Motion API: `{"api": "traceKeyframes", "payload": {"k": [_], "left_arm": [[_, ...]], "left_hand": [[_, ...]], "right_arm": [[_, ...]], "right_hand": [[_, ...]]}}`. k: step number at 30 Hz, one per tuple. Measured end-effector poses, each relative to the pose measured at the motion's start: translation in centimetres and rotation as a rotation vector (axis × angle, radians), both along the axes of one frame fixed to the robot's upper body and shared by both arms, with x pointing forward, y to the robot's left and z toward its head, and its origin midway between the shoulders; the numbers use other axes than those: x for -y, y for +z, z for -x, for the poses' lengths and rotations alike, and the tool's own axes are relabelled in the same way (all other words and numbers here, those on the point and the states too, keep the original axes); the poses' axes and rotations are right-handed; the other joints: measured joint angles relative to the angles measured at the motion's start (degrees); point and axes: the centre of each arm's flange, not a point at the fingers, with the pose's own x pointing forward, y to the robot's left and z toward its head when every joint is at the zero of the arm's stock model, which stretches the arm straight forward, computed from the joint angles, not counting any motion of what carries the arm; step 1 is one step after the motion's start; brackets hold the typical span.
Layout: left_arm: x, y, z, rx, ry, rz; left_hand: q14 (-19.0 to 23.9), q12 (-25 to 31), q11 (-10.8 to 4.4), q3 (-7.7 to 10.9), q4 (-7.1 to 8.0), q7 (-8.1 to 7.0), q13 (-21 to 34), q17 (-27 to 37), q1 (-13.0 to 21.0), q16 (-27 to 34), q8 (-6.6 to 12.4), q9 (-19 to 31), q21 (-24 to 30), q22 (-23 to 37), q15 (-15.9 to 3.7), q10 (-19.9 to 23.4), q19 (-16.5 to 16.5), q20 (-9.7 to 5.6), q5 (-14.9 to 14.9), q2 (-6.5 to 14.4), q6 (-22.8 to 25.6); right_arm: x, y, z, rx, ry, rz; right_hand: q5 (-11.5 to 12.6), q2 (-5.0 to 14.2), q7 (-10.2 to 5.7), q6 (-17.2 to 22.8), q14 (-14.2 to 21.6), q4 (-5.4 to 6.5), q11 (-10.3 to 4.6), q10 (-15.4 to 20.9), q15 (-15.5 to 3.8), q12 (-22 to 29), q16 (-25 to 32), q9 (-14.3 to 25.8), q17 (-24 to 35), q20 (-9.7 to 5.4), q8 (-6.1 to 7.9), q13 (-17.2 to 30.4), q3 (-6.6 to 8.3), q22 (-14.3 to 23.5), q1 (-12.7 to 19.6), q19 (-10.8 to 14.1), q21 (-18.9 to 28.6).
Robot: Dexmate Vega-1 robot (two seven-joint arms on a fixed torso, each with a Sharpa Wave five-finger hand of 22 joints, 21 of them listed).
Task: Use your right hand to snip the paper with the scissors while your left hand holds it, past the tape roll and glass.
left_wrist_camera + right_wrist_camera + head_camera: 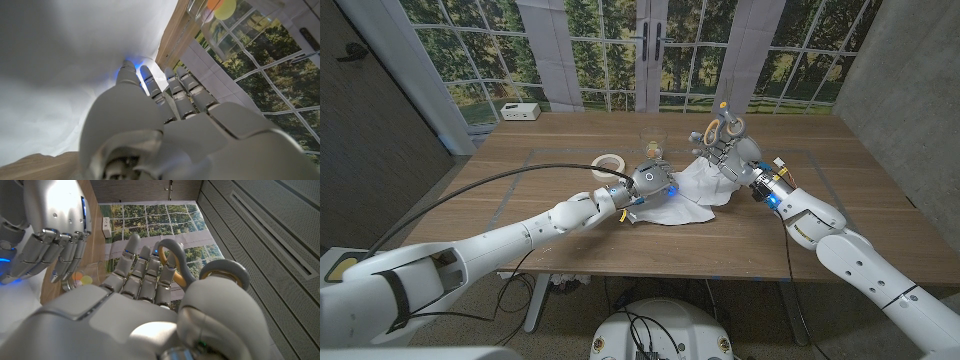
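Right hand (150,305) up close, fingers wrapped through the scissors (726,130) handles, blades poised high above the paper's (692,190) far edge. Left hand (645,185) presses the sheet on the surface (520,215). Grip's set; no cut visible yet, by my read.

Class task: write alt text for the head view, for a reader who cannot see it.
Over a wooden table, the right hand holds scissors high above a white paper that the left hand holds down. A tape roll and a glass stand behind.
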Motion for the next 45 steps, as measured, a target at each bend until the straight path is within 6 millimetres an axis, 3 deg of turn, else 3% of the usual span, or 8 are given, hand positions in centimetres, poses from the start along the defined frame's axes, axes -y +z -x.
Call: {"api": "traceKeyframes", "payload": {"k": [5,8,13,15,21,27,32,45], "left_arm": [[0.0,0.0,-0.1,-0.004,-0.005,0.003],[-0.1,0.0,-0.1,-0.008,-0.01,0.005],[-0.1,0.1,0.0,-0.013,-0.023,0.013],[-0.1,0.1,0.0,-0.014,-0.026,0.015],[-0.2,0.2,0.2,-0.018,-0.044,0.025],[-0.3,0.3,0.4,-0.014,-0.074,0.039],[-0.5,0.4,0.7,-0.005,-0.101,0.055],[-1.0,0.4,1.3,0.017,-0.153,0.082]], "left_hand": [[9.52,1.76,0.05,4.83,-0.5,0.01,2.78,0.81,2.63,0.12,0.01,-0.07,0.1,0.02,-1.07,4.12,1.6,0.17,-2.85,0.07,1.48],[16.17,4.28,0.11,10.29,-0.93,0.3,6.19,1.29,3.94,-0.84,-0.32,-0.29,0.1,0.27,-2.78,6.97,2.5,-0.07,-4.44,-0.85,2.35],[22.98,7.39,0.66,18.56,-1.95,0.76,10.8,3.17,5.4,-1.15,-0.39,0.02,0.1,0.38,-5.13,9.28,3.22,0.02,-5.06,-2.34,5.07],[25.71,8.86,0.9,20.94,-2.13,0.76,12.85,5.27,5.95,-0.3,0.13,0.22,0.1,0.64,-6.25,10.18,3.43,-0.2,-5.06,-3.65,6.69],[26.24,10.25,0.87,23.07,-1.54,0.85,12.9,7.4,4.61,-1.19,0.6,0.69,0.1,0.83,-7.39,10.71,3.82,0.02,-5.09,-5.64,7.93],[21.74,8.55,-0.04,25.71,-0.79,0.85,15.07,5.64,-1.5,-2.32,0.62,0.51,0.1,0.39,-5.6,10.07,4.13,-0.29,-4.08,-10.05,7.93],[17.57,6.54,0.19,27.96,-0.8,0.53,13.85,4.89,-5.23,-2.34,0.28,0.25,-0.27,0.53,-4.28,7.21,4.11,-0.27,-2.79,-13.15,8.26],[10.74,2.93,0.15,30.75,-0.64,0.23,12.67,4.63,-9.41,-2.33,-0.51,0.41,-0.28,0.53,-1.92,1.29,2.76,0.02,-1.11,-15.26,7.5]], "right_arm": [[0.0,0.0,0.0,0.0,-0.001,0.0],[0.0,0.0,0.0,-0.001,0.0,0.0],[0.0,0.0,0.0,-0.001,0.0,0.0],[0.0,0.0,0.0,-0.001,0.0,0.0],[-0.1,0.0,0.1,-0.001,0.003,0.0],[-0.2,-0.1,0.3,0.0,0.004,0.002],[-0.1,-0.1,0.5,0.004,0.006,0.002],[0.0,-0.3,0.9,0.008,0.01,0.001]], "right_hand": [[0.0,0.03,0.0,0.0,0.0,0.0,0.0,0.0,0.0,-0.04,0.0,0.01,0.0,0.0,0.01,0.0,0.0,0.0,-0.03,0.0,0.0],[0.0,0.03,0.0,0.0,0.0,0.0,0.0,0.0,0.0,-0.21,0.0,0.02,-0.01,0.0,0.01,0.0,0.0,0.0,-0.03,0.0,0.0],[-0.03,0.03,0.0,0.0,0.0,-0.18,0.0,0.0,0.0,-0.21,-0.03,0.0,-0.01,0.0,0.01,0.0,0.18,0.0,-0.03,-0.01,-0.22],[-0.22,0.02,0.0,0.0,0.0,-0.24,0.0,0.0,0.0,-0.21,-0.22,-0.09,-0.01,0.0,0.2,0.0,0.24,0.0,-0.03,-0.01,-0.22],[-0.22,0.03,0.0,0.0,-0.01,-0.24,0.21,0.2,0.0,-0.42,-0.22,-0.06,-0.01,0.0,0.45,-0.01,0.24,0.0,-0.03,-0.01,-0.22],[-0.22,0.02,0.0,0.0,-0.01,-0.24,0.21,0.2,0.0,-0.42,-0.22,-0.12,-0.01,0.0,0.44,0.0,0.24,0.0,-0.03,-0.01,-0.44],[-0.22,0.02,0.0,0.0,-0.01,-0.24,-0.11,0.52,0.01,-0.42,-0.44,-0.13,-0.01,0.0,0.44,-0.01,0.24,0.0,-0.03,-0.01,-0.44],[-0.22,0.47,0.0,0.0,0.51,-0.24,-0.43,0.83,0.11,-0.78,-0.66,-0.46,0.25,-0.31,0.66,-0.01,0.24,0.0,-0.03,0.3,-0.65]]}}
